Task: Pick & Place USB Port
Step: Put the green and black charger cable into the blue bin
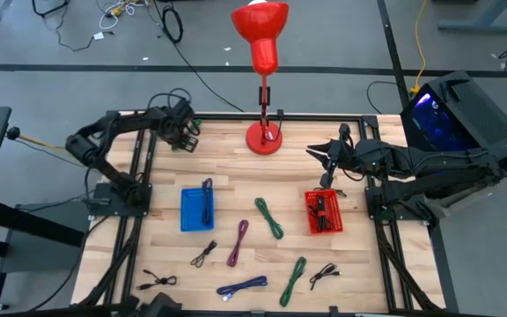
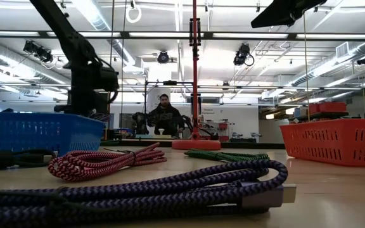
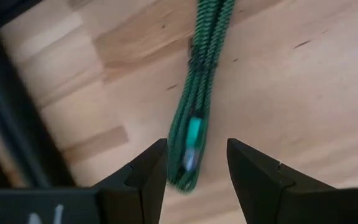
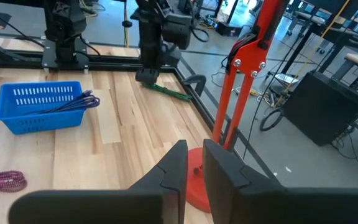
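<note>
A green braided cable bundle (image 3: 199,81) lies on the wood at the table's far left; it also shows in the right wrist view (image 4: 166,91). My left gripper (image 3: 197,163) is open just above it, one finger on each side of the bundle's near end. My right gripper (image 4: 194,165) is slightly open and empty, above the table's far right beside the red lamp base (image 1: 263,138). A blue basket (image 1: 198,210) holds a dark purple cable. A red basket (image 1: 324,212) holds dark cables.
Loose cables lie on the near half: green (image 1: 268,217), magenta (image 1: 238,242), blue-purple (image 1: 242,287), another green (image 1: 294,280) and small black ones (image 1: 158,281). A red lamp stands at the far middle. A person (image 2: 165,117) sits beyond the table.
</note>
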